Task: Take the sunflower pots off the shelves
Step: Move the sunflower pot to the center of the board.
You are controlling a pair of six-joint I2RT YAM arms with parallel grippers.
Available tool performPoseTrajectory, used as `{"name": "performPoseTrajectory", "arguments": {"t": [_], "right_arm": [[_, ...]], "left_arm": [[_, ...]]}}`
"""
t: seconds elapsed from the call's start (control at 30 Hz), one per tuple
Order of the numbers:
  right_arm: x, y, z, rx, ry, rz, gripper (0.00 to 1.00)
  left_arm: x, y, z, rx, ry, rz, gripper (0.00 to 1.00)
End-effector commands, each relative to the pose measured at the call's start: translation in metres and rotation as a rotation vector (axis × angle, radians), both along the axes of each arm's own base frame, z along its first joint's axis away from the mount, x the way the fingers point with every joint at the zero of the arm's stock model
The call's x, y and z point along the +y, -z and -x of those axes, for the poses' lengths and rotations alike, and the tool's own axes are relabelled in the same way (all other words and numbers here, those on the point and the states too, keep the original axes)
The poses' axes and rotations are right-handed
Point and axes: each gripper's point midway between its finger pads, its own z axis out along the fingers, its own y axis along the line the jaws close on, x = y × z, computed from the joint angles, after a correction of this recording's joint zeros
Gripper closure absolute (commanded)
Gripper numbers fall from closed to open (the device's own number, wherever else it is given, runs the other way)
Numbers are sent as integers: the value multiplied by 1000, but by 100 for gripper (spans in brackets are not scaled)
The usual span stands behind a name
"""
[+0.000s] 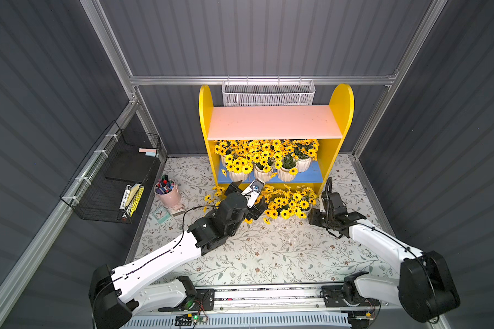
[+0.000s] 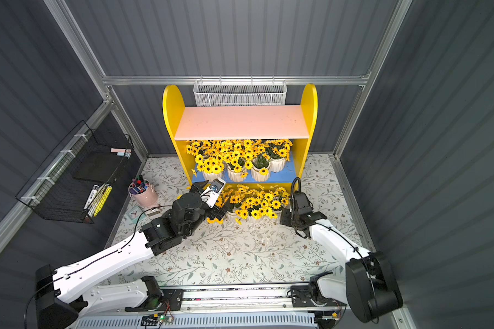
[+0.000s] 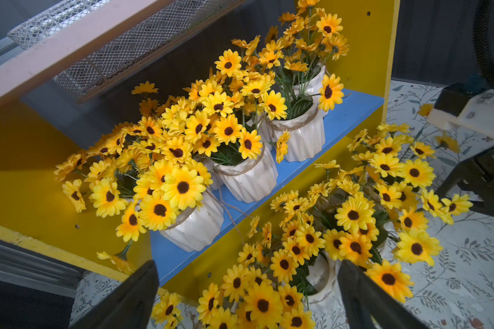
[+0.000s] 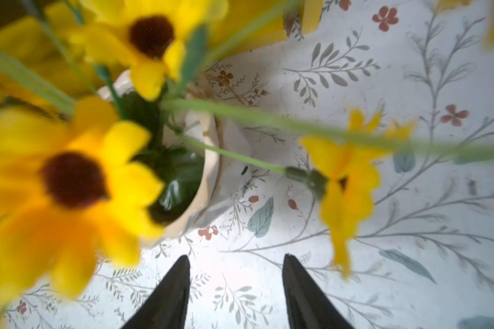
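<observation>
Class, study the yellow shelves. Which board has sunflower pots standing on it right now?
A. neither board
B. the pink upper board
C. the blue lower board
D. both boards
C: the white sunflower pots stand in a row on the blue lower board, while the pink upper board is bare.

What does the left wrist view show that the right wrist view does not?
Left wrist only: the blue board carrying pots, the pink board, the basket. Right wrist only: bare table between the tips of the open right end effector. Both: sunflowers, a pot standing on the table, the yellow shelf side.
</observation>
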Motion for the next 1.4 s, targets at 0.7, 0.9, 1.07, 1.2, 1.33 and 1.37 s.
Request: {"name": "performPoseTrajectory", "arguments": {"t": [0.7,0.9,1.07,1.2,1.33,1.37], "right_arm": [[80,-183,-89,-800,-258,23,1],[92,-164,-129,-742,-255,73,1],[104,-159,-148,-741,-269,72,1],[105,-157,-158,-752,-242,66,1],[114,-159,-164,-767,-257,32,1],[114,-159,-165,-765,-254,28,1]], "left_arm": [[53,-2,-34,97,-129,278,0],[52,-3,-33,91,-117,276,1],[51,-4,-32,89,-110,276,1],[49,-4,-31,89,-96,282,0],[48,-4,-31,90,-90,283,1],[48,-4,-31,92,-89,283,1]]}}
